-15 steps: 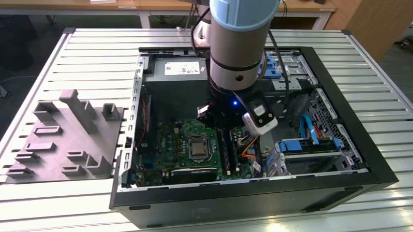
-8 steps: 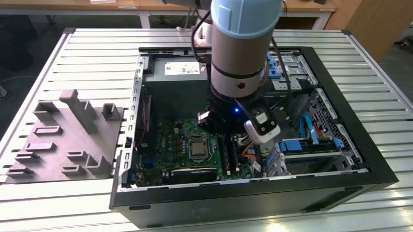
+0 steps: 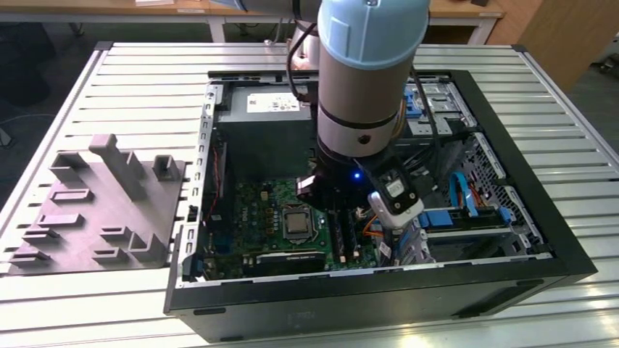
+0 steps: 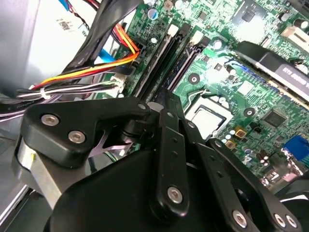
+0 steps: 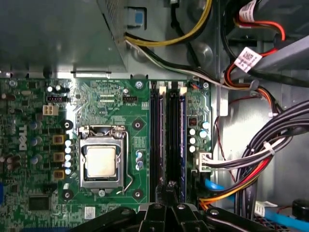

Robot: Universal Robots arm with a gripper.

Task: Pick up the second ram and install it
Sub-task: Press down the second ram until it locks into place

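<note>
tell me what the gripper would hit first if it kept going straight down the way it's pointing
Probably the black memory slots on the motherboard, right ahead of the gripper, beside the CPU socket. Depth is unclear.

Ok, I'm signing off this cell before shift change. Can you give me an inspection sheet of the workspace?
Surface: slatted metal table carrying an open computer case.
Job's things: second ram cannot be told apart from the memory slots on the motherboard.
Clutter: grey moulded fixture on the table, at the exterior view's left of the case.
Grippers: gripper low over the memory slots, beside the processor socket.
Cables: bundled wires close beside the slots.
Surroundings: wooden bench behind the table.
</note>
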